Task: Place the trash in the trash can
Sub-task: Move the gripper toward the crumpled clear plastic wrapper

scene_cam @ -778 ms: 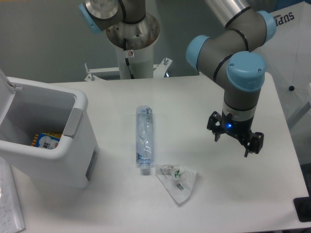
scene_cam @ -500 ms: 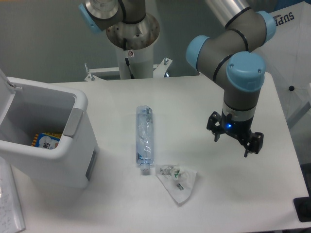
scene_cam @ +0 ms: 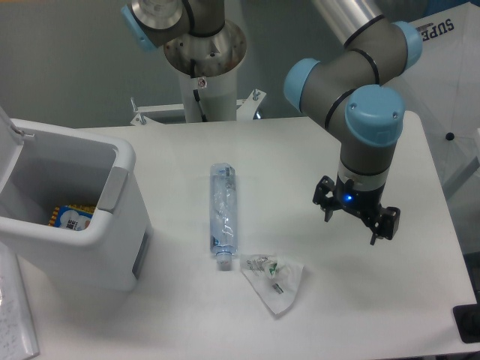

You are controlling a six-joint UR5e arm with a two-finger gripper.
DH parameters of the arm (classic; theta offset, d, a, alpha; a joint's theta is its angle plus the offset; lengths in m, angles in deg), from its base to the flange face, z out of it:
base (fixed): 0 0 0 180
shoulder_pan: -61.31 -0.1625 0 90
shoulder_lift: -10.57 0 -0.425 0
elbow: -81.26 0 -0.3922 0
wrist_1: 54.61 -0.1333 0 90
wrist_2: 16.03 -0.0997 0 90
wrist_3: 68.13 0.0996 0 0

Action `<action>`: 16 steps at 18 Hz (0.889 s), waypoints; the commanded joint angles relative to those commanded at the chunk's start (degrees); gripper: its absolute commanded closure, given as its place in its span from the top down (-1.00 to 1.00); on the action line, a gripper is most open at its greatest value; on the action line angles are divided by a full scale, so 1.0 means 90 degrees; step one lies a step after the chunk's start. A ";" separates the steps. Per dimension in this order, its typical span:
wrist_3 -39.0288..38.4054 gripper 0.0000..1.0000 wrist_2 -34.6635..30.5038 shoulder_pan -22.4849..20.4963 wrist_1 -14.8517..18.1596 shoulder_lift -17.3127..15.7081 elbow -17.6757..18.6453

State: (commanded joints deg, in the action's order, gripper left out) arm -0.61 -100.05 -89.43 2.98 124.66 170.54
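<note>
A long crushed clear plastic bottle point(scene_cam: 223, 215) with a white cap lies on the white table, cap towards the front. A crumpled clear wrapper with green specks point(scene_cam: 274, 278) lies just right of the cap. The large white trash can point(scene_cam: 114, 225) stands at the left with its lid open; a blue and yellow packet lies inside. My gripper point(scene_cam: 356, 222) hangs open and empty over the table, to the right of the bottle and above right of the wrapper, touching neither.
The robot's base column point(scene_cam: 204, 82) stands at the table's back edge. A sheet of paper point(scene_cam: 15, 315) lies at the front left beside the trash can. A white panel with lettering point(scene_cam: 454, 90) stands at the right.
My gripper has shifted slightly to the left and a little towards the front. The bottle, wrapper and trash can have not moved.
</note>
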 joint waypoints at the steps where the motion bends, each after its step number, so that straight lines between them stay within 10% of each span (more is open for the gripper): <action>1: -0.0399 1.00 -0.0019 0.0010 -0.0301 0.0000 0.0224; 16: -0.0852 1.00 -0.0029 0.0616 -0.0978 0.0654 0.0412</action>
State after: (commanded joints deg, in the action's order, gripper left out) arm -8.28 -100.31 -83.89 -5.83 130.54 174.25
